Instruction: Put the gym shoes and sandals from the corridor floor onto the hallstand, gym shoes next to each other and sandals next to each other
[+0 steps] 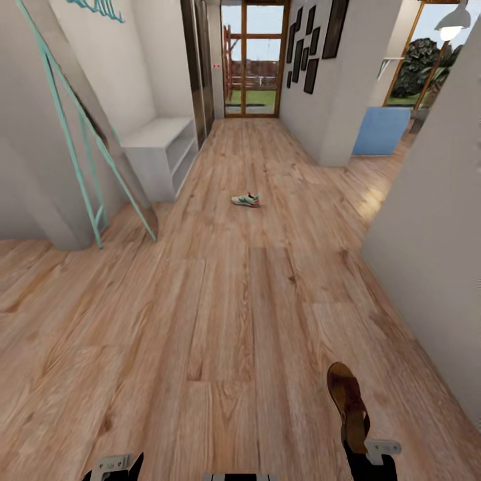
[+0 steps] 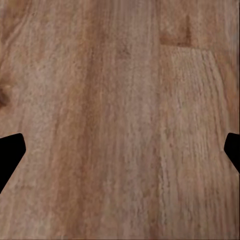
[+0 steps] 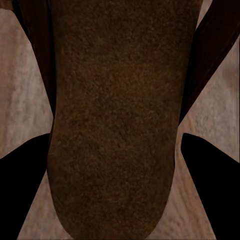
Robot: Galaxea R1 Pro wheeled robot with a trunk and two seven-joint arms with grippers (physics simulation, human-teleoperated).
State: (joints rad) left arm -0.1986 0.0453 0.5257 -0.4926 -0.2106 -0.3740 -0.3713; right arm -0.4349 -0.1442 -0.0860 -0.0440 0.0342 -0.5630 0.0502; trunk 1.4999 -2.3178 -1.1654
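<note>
One gym shoe (image 1: 246, 199), white with green and orange, lies on its own on the corridor floor (image 1: 220, 300) far ahead of me. A brown sandal (image 1: 347, 399) sticks up from my right gripper (image 1: 359, 446) at the lower right, and that gripper is shut on it. In the right wrist view the sandal's dark sole (image 3: 115, 115) sits between the black fingers (image 3: 25, 175). My left gripper (image 1: 117, 465) hangs at the lower left, open, with bare planks (image 2: 120, 100) between its fingers (image 2: 10, 152). The other gym shoe, the other sandal and the hallstand with wall shelves are out of view.
A low white two-level shelf unit (image 1: 160, 150) stands against the left wall, with no wall shelves seen above it. A teal-framed mirror (image 1: 87, 140) leans in front of it. A white wall (image 1: 427, 234) closes the right side. The wood-framed glass door (image 1: 254, 60) ends the corridor.
</note>
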